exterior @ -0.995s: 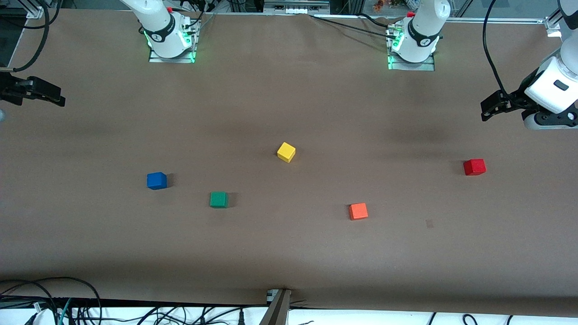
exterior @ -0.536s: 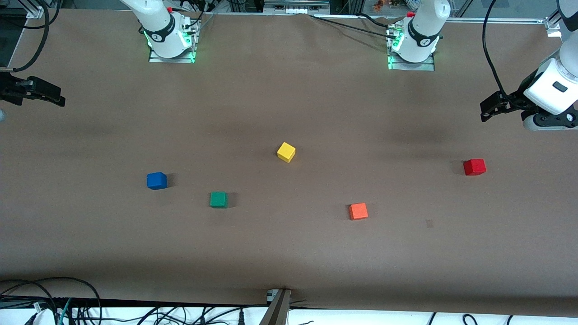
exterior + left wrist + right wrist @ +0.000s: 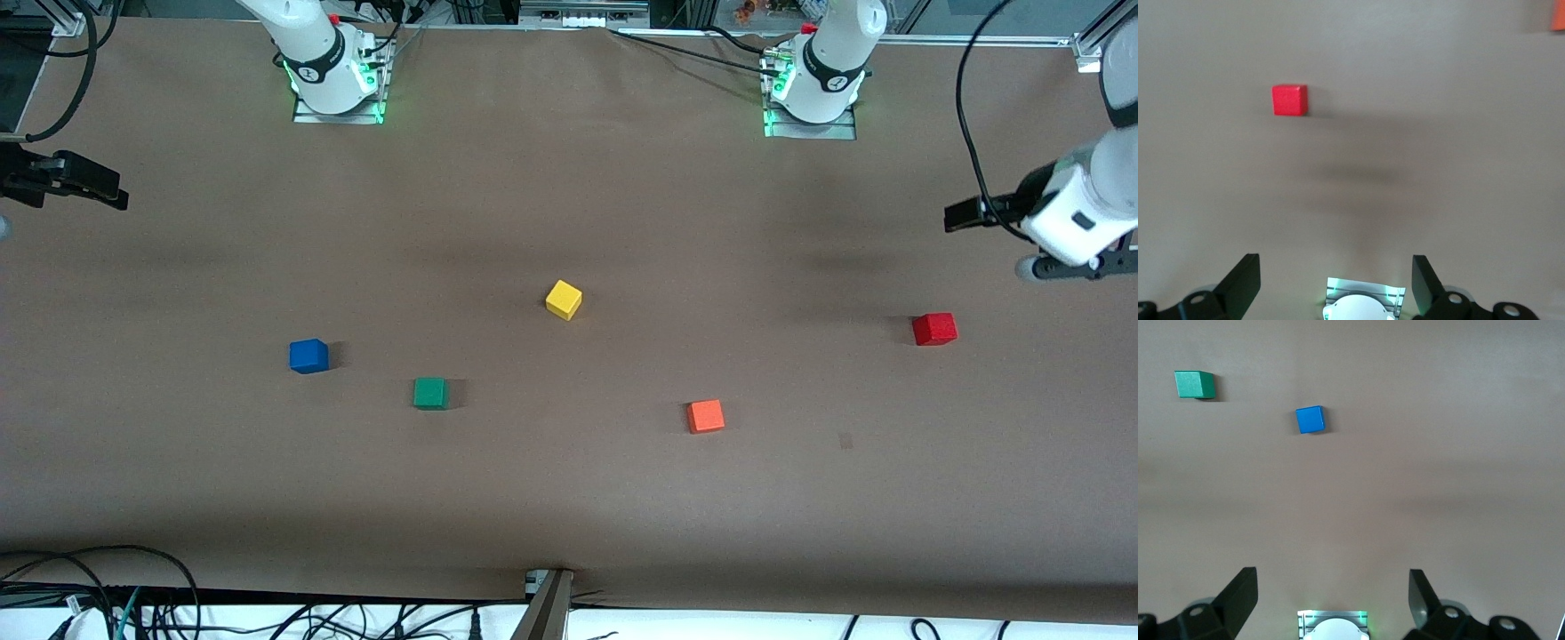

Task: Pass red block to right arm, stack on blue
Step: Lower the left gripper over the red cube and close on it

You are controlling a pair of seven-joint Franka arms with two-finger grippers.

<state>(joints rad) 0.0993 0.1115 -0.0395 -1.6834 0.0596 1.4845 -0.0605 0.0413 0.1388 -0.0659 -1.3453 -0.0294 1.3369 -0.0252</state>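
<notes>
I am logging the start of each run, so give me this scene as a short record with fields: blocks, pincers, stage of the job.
red block: on the table toward the left arm's end, untouched
blue block: on the table toward the right arm's end, nothing on it
green block: beside the blue one, nearer the front camera
yellow block: mid-table
orange block: nearest the front camera
left pincer: open, empty, in the air above the table, the red block not beneath it
right pincer: open, empty, waiting at its table end
stage: nothing picked up yet
</notes>
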